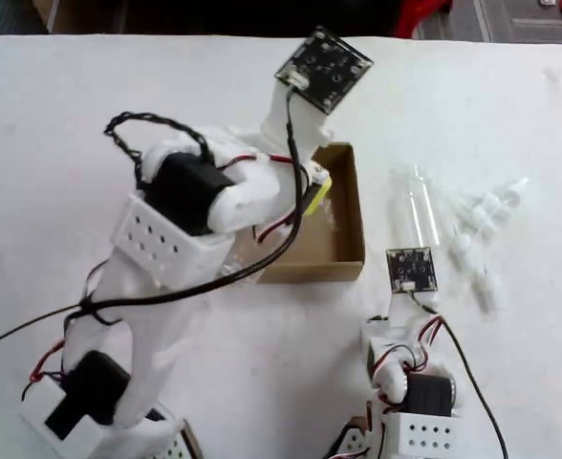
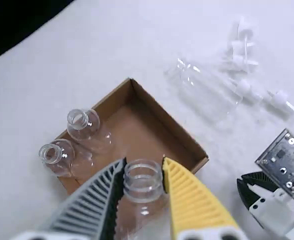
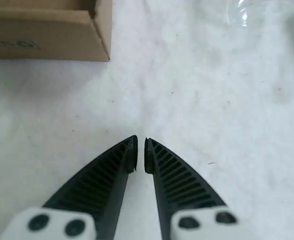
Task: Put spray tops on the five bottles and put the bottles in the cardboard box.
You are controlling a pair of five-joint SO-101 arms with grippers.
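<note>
White table [image 1: 118, 115], dark room [image 1: 214, 14] beyond its far edge, left gripper [image 2: 143, 172] pinching a bottle [image 2: 143, 189] over the box [image 2: 183, 137], two bottles [image 2: 82, 125] inside, right gripper [image 3: 139, 146] pressed almost together above the table, another bottle [image 1: 420, 210] and spray tops [image 1: 486, 225] beside the box.

Your right gripper [image 3: 140, 150] hangs over the white table [image 3: 222, 105], its black fingers drawn almost together with nothing between them; beyond the tips you have a corner of the cardboard box [image 3: 47, 37]; part of a clear bottle [image 3: 252, 12] lies apart from the box.
</note>
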